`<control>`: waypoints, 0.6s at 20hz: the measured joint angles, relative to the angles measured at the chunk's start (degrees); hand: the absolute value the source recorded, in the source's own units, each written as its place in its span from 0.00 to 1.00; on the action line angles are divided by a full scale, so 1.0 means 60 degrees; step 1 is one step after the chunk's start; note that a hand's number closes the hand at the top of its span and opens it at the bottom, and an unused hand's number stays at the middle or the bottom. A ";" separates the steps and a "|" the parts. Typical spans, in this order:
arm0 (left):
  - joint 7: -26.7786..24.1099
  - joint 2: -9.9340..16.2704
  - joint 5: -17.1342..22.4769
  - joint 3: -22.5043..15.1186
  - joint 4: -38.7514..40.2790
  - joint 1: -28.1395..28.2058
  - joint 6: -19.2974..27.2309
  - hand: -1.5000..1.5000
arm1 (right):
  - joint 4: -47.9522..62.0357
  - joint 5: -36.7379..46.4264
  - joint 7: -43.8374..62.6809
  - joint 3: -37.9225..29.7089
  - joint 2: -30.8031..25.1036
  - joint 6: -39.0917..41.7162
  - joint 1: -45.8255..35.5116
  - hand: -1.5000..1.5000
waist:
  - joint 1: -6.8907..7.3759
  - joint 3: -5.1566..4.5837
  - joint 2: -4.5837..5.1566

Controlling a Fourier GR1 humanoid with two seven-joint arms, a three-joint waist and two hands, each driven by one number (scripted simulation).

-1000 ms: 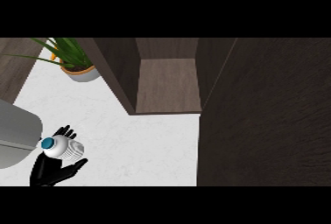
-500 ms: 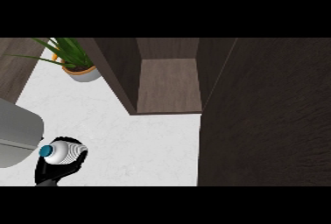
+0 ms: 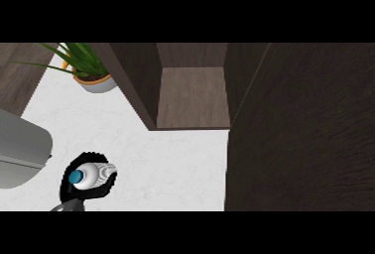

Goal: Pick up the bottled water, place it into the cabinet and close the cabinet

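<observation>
Our bottled water (image 3: 89,175) stands low at the table's (image 3: 176,158) left, with our left hand (image 3: 76,192) curled round it. We should lift it upright, then carry it right and forward into the open cabinet (image 3: 192,94), clear of its door (image 3: 300,129).

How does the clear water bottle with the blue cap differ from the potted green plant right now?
The clear water bottle with the blue cap is wrapped by the black left hand; the potted green plant stands untouched. The bottle is at the lower left of the white counter, the plant at the far left beside the open dark wood cabinet. Both are left of the cabinet.
</observation>
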 measured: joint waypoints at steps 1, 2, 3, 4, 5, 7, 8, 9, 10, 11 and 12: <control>-0.0033 -0.0172 -0.0029 -0.0071 -0.0112 -0.0005 0.0132 1.00 | -0.0006 0.0003 0.0002 0.0016 -0.0016 0.0021 0.0033 0.00 | 0.0011 0.0010 -0.0007; -0.0050 -0.0345 0.0048 -0.0216 -0.0116 -0.0103 0.0286 1.00 | 0.0000 0.0002 -0.0008 -0.0037 -0.0038 0.0039 0.0032 0.00 | 0.0003 0.0015 -0.0015; -0.0010 -0.0539 0.0071 -0.0287 -0.0202 -0.0178 0.0311 1.00 | -0.0010 0.0006 0.0046 -0.0007 -0.0028 0.0009 0.0019 0.00 | 0.0014 -0.0001 -0.0010; 0.0009 -0.0662 0.0129 -0.0425 -0.0309 -0.0153 0.0353 1.00 | -0.0013 0.0007 0.0034 -0.0053 -0.0060 0.0039 0.0058 0.00 | 0.0027 -0.0003 -0.0019; 0.0035 -0.0772 0.0241 -0.0610 -0.0379 -0.0156 0.0404 1.00 | -0.0010 0.0016 0.0094 -0.0016 -0.0036 0.0004 0.0002 0.00 | 0.0046 -0.0006 -0.0023; 0.0157 -0.0971 0.0504 -0.0946 -0.0428 -0.0321 0.0457 1.00 | 0.0014 0.0012 0.0090 -0.0070 -0.0039 0.0029 -0.0015 0.00 | 0.0033 -0.0023 -0.0025; 0.0220 -0.1067 0.0703 -0.1134 -0.0406 -0.0492 0.0498 1.00 | 0.0008 0.0007 0.0157 -0.0085 -0.0030 -0.0005 -0.0080 0.00 | 0.0024 -0.0037 -0.0018; 0.0302 -0.1142 0.0966 -0.1361 -0.0404 -0.0613 0.0561 1.00 | 0.0015 0.0007 0.0166 -0.0082 -0.0019 -0.0003 -0.0085 0.00 | 0.0014 -0.0047 -0.0020; 0.0403 -0.1201 0.1173 -0.1599 -0.0477 -0.0678 0.0602 1.00 | -0.0008 0.0011 0.0160 0.0040 -0.0008 0.0018 0.0005 0.00 | 0.0005 -0.0054 -0.0032; 0.0427 -0.1247 0.1439 -0.1904 -0.0521 -0.0692 0.0692 1.00 | 0.0005 0.0017 0.0084 0.0005 -0.0012 0.0060 0.0067 0.00 | -0.0006 -0.0060 -0.0037; 0.0472 -0.1283 0.1714 -0.2223 -0.0558 -0.0796 0.0837 1.00 | 0.0018 0.0019 0.0056 0.0007 -0.0016 0.0096 0.0048 0.00 | -0.0017 -0.0064 -0.0036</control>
